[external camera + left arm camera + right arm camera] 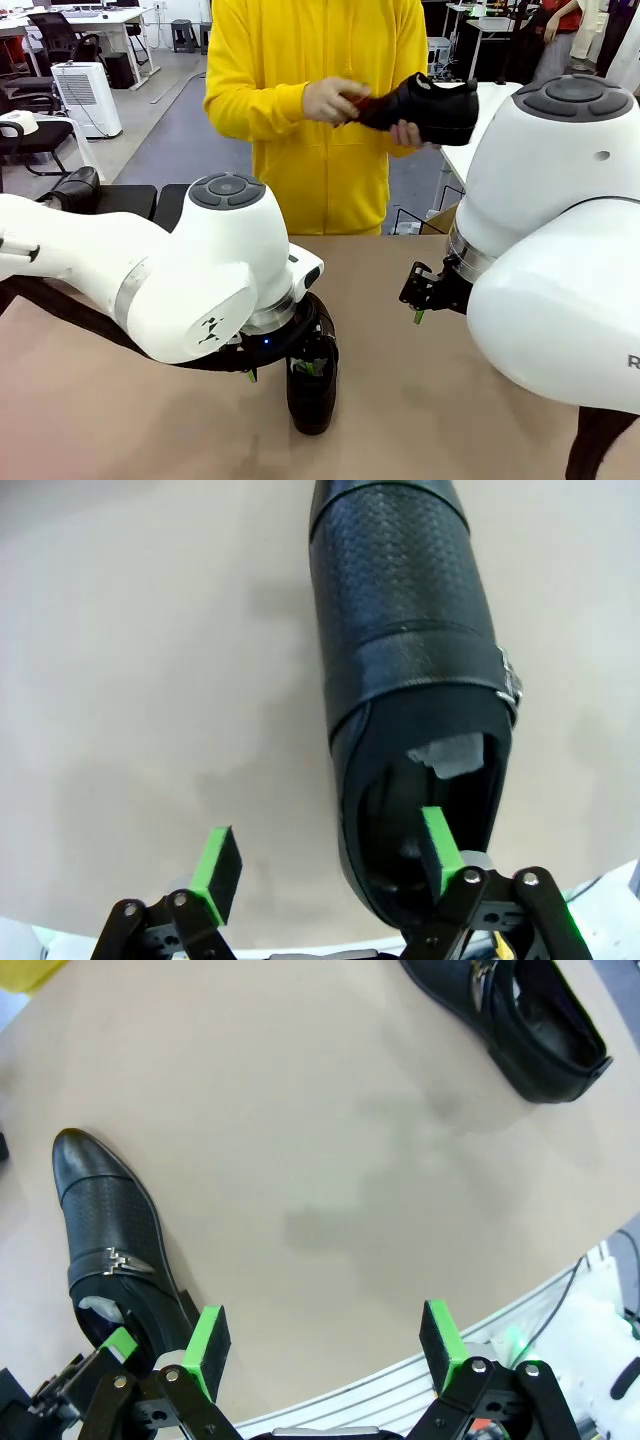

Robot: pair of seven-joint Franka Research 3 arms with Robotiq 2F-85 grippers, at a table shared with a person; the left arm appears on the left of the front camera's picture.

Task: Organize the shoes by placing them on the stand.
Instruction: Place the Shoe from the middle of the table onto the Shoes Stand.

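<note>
Left jaws, apart, straddle one shoe (400, 630) at its wall (right jaws apart); another shoe (505, 1015) lies beyond.

Showing glossy black leather-like finish on shoe (400, 630) at 12 o'clock in left wrist view: dimpled, perforated toe panel (395, 570), smooth band (420, 670) behind. Carrying shiny metal buckle (510, 685) at 3 o'clock and pale matt lining (450, 752) inside. Presenting smooth, matt tan finish on tabletop (150, 680). Displaying matt green pads (222, 865) at 7 o'clock. In front view, showing smooth glossy white plastic on arm shell (230, 270) at 8 o'clock and yellow cloth on person's top (320, 60) at 12 o'clock.
</note>
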